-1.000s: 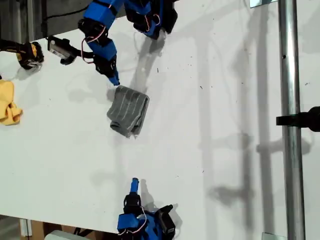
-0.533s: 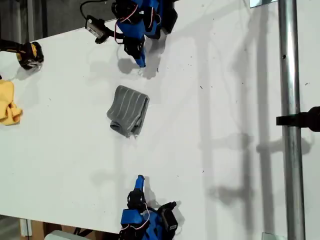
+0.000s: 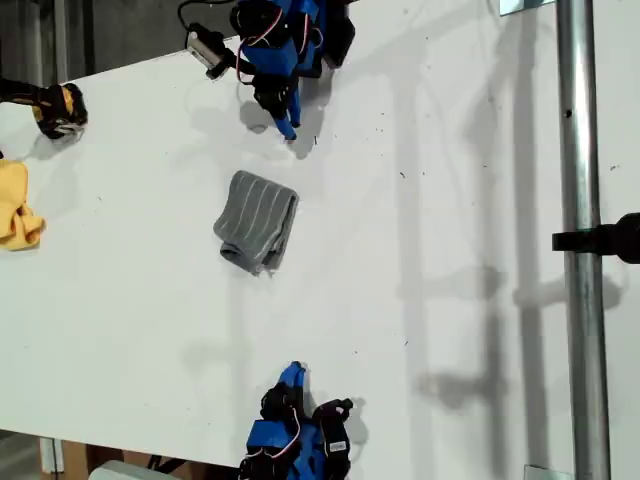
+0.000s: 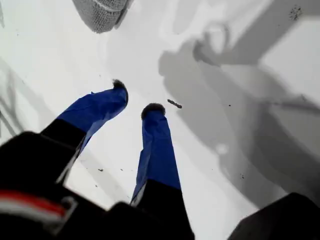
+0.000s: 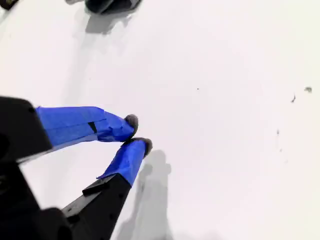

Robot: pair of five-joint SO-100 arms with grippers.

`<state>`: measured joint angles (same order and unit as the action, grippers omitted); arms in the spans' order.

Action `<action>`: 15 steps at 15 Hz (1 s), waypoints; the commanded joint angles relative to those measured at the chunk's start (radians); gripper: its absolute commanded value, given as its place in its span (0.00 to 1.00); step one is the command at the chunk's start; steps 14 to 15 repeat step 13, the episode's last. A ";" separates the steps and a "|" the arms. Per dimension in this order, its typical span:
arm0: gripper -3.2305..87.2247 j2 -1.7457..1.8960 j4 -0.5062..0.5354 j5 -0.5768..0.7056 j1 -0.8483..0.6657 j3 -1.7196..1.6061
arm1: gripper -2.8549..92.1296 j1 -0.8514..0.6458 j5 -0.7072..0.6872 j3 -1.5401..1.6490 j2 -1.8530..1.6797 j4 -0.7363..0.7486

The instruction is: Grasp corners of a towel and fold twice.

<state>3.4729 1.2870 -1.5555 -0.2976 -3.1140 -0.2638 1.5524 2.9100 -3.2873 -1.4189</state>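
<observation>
Towel (image 3: 257,221) lies on the desk (image 3: 450,200) as a small multi-layer bundle, stripes running lengthwise, thick rolled edge toward 6 o'clock in the exterior view. Judging by the compact shape and stacked layers, both folds look done, though the lower end is a bit lumpy rather than square; I can't pick out individual corners. My first gripper (image 4: 134,100) is empty, jaws a small gap apart, tips just over bare desk, with the towel's edge (image 4: 102,12) visible beyond the tips and well apart from them. That matches the arm at 12 o'clock in the exterior view (image 3: 287,125), roughly 12 o'clock of the towel, not touching it. My second gripper (image 5: 136,132) is empty too, tips nearly touching, only bare desk under it; it reads as the arm at 6 o'clock (image 3: 291,377), well clear of the towel. Yellow cloth (image 3: 17,207) sits at 9 o'clock by the desk edge, uninvolved. My read: task essentially complete, nothing held, maybe a tidy-up of the lumpy end if strict.
</observation>
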 commanded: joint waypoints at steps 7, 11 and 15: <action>0.08 0.003 0.003 0.601 0.002 -0.005 | 0.16 0.009 -0.063 -0.012 -0.002 -0.009; 0.08 0.003 0.003 0.601 0.002 -0.005 | 0.16 0.009 -0.063 -0.012 -0.002 -0.009; 0.08 0.003 0.003 0.601 0.002 -0.005 | 0.16 0.009 -0.063 -0.012 -0.002 -0.009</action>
